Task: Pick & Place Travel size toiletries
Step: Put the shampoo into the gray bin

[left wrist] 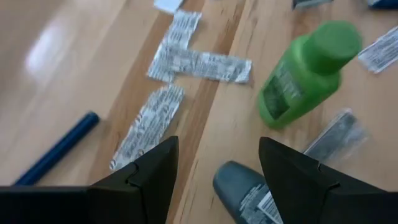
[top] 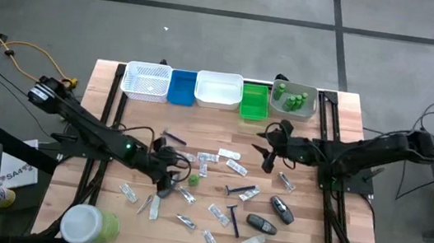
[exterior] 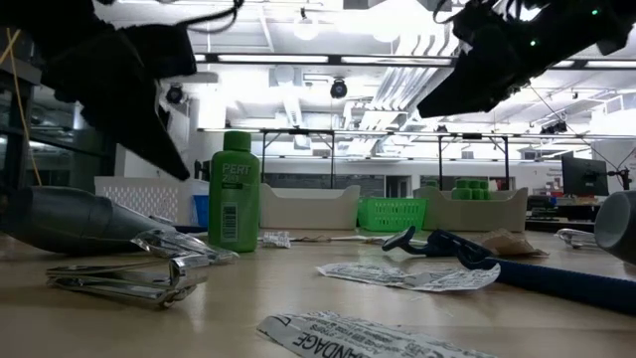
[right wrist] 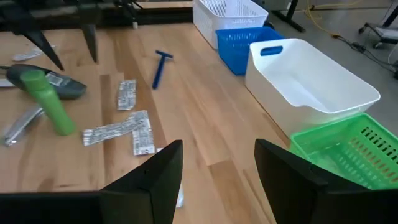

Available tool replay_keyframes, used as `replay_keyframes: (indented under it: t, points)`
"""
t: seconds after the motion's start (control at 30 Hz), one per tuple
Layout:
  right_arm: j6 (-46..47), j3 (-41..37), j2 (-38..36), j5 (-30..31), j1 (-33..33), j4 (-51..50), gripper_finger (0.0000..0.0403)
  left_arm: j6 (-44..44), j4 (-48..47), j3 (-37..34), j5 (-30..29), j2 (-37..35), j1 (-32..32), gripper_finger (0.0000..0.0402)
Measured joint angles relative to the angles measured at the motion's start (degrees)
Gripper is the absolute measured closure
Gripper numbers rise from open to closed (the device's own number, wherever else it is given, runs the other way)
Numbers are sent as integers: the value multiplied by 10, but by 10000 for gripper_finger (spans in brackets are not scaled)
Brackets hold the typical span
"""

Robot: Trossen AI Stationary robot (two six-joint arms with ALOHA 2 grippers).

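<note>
Travel size toiletries lie scattered on the wooden table [top: 117, 126]: silvery sachets [top: 230, 153], blue razors [top: 237, 190] and dark grey oval pieces [top: 281, 210]. A small green bottle [left wrist: 305, 74] stands upright [exterior: 234, 194]. My left gripper [top: 167, 180] hangs open over the middle left, slanting down. The bottle, a grey oval piece [left wrist: 242, 186] and sachets [left wrist: 146, 127] lie just ahead of its fingers [left wrist: 155, 168]. My right gripper [top: 270, 149] is open above the table's far right part, near the trays, with nothing between its fingers [right wrist: 165, 165].
Along the far edge stand a white lattice basket [top: 146, 80], a blue tray [top: 181, 86], a white tray [top: 219, 89], a green basket [top: 254, 101] and a grey bin holding green bottles [top: 297, 100]. A big green jar with a white lid [top: 88, 224] lies at the near left.
</note>
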Motion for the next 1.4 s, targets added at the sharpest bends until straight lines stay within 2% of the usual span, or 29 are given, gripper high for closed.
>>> replay_keyframes:
  t: [0.13, 0.27, 0.33, 0.5, 0.57, 0.8, 1.1, 1.4]
  points:
    - [16, 0, 0, 32, 37, -3, 210, 7, 52, 0, 33, 27, -6, 180]
    - [39, 0, 0, 61, 68, -18, 210, 28, 101, 0, 58, 54, -28, 162]
    - [49, 0, 0, 73, 81, -26, 210, 25, 111, 0, 49, 59, -43, 150]
    - [59, 0, 0, 100, 104, -30, 210, -4, 124, 0, -32, 75, -61, 132]
    - [60, 0, 0, 107, 109, -30, 210, -5, 135, 0, -46, 82, -59, 130]
    - [68, 0, 2, 111, 111, -30, 210, -7, 176, 0, -48, 133, -59, 130]
    - [74, 0, 48, 122, 110, -23, 210, 0, 241, 0, -41, 158, -59, 130]
    - [69, 0, 89, 123, 110, 33, 210, -5, 292, 0, -78, 200, -59, 130]
